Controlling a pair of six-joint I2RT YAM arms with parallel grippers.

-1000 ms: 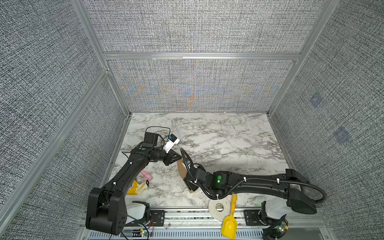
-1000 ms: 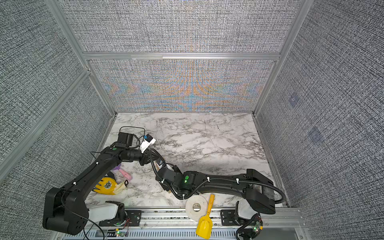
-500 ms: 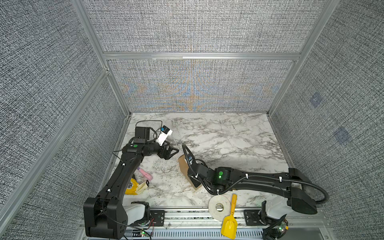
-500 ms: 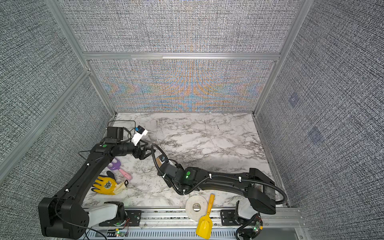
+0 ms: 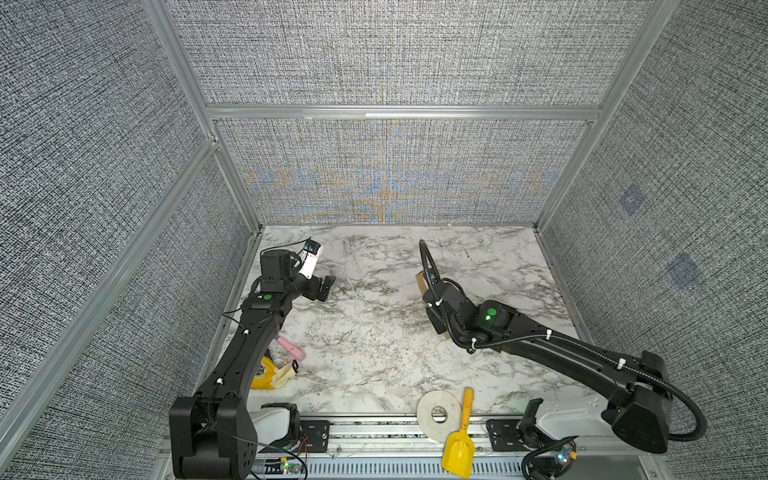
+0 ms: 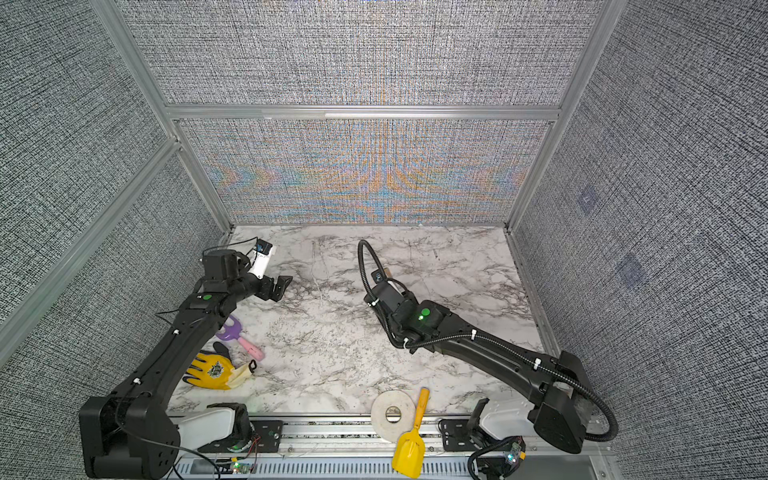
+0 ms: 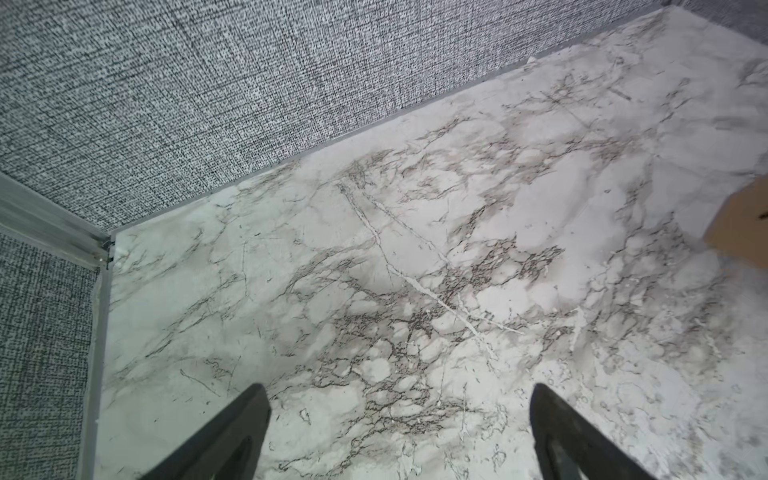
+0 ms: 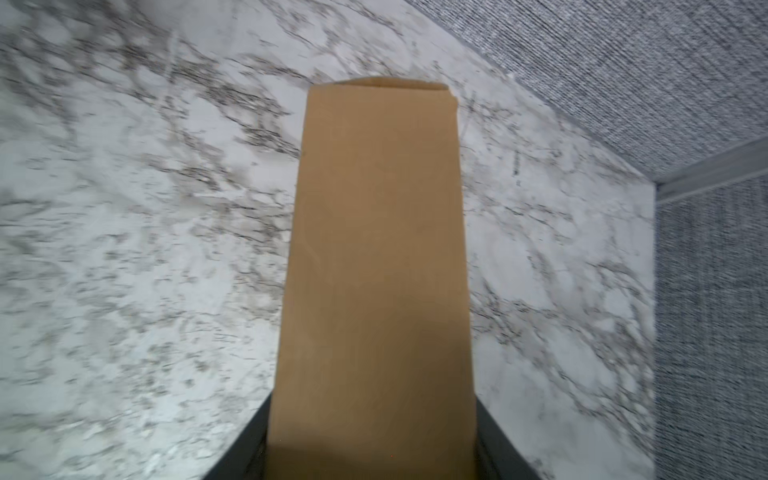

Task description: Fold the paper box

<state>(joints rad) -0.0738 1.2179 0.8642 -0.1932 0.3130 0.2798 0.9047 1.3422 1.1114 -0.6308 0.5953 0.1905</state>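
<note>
The paper box (image 8: pixel 376 249) is a thick brown cardboard piece standing out between the fingers of my right gripper (image 8: pixel 372 409), which is shut on its two sides. In both top views the right wrist hides most of it; only a brown corner (image 5: pixel 422 280) (image 6: pixel 388 272) shows right of the table's middle. My left gripper (image 5: pixel 328 286) (image 6: pixel 283 286) hovers over the back left of the marble table, well apart from the box. Its fingers (image 7: pixel 249 415) stand wide open with only marble between them, and a corner of the box (image 7: pixel 744 224) shows far to the side.
A white tape roll (image 5: pixel 439 415) and a yellow scoop (image 5: pixel 459 444) lie at the front edge. A yellow glove (image 6: pixel 212 370) and a pink and purple toy (image 6: pixel 241 338) lie front left beside the left arm. Grey fabric walls (image 5: pixel 386 166) enclose the table.
My left gripper opened, let go of the box and drew back to the left. My right gripper carried the box to the right and further back.
</note>
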